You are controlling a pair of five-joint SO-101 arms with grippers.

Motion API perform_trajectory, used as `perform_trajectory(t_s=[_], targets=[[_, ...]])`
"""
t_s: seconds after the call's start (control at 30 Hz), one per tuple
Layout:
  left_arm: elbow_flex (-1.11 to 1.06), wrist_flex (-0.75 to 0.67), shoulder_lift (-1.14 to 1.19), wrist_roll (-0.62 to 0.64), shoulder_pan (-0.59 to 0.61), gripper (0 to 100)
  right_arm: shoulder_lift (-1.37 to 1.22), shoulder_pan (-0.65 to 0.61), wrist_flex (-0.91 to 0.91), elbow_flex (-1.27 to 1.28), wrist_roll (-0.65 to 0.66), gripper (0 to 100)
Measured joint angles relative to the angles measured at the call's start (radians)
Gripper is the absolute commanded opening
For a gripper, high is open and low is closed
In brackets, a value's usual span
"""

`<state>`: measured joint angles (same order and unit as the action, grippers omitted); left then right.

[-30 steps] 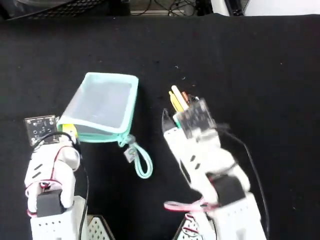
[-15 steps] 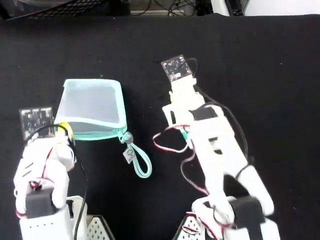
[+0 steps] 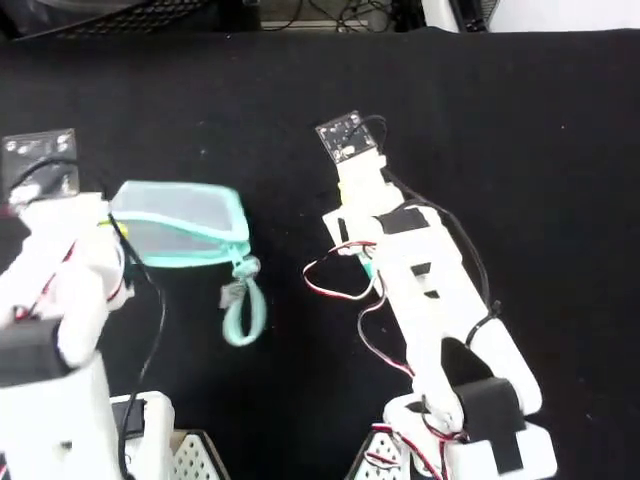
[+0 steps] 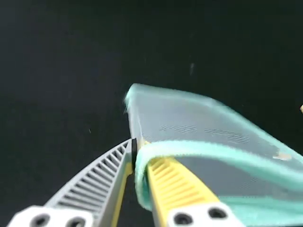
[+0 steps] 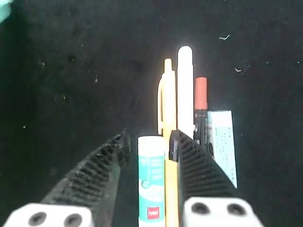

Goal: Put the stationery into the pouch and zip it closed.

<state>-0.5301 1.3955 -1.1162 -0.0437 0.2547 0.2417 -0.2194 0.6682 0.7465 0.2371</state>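
Note:
The teal mesh pouch [image 3: 180, 225] hangs tilted at the left, and its wrist strap [image 3: 243, 310] dangles below it. My left gripper [image 4: 137, 146] is shut on the pouch [image 4: 199, 132] rim, with the yellow finger inside the opening and the grey finger outside. The stationery lies in a row on the black cloth: a glue stick [image 5: 151, 184], a yellow pen [image 5: 166, 118], a white pen [image 5: 185, 90], a red-capped marker [image 5: 200, 109] and a white eraser [image 5: 221, 142]. My right gripper [image 5: 149, 139] is open just above them, its fingers either side of the glue stick. In the high view the right arm [image 3: 400, 250] hides the stationery.
A black cloth [image 3: 540, 150] covers the whole table. Cables and dark equipment [image 3: 320, 12] line the far edge. The arm bases [image 3: 180, 455] stand at the near edge.
The right arm came down over the stationery and now covers it. The left arm rose and drew the pouch left, tilting it; the strap swung with it.

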Motion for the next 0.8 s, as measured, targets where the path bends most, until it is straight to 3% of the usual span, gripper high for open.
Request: perform_trajectory(t_s=[0.57, 0.8], targets=[[0.034, 0.069, -0.086, 0.008, -0.094, 3, 0.0, 0.051, -0.063, 0.014, 0.0, 13.9], [-0.04, -0.006, -0.029, 0.008, -0.094, 3, 0.0, 0.049, -0.063, 0.014, 0.0, 13.9]])
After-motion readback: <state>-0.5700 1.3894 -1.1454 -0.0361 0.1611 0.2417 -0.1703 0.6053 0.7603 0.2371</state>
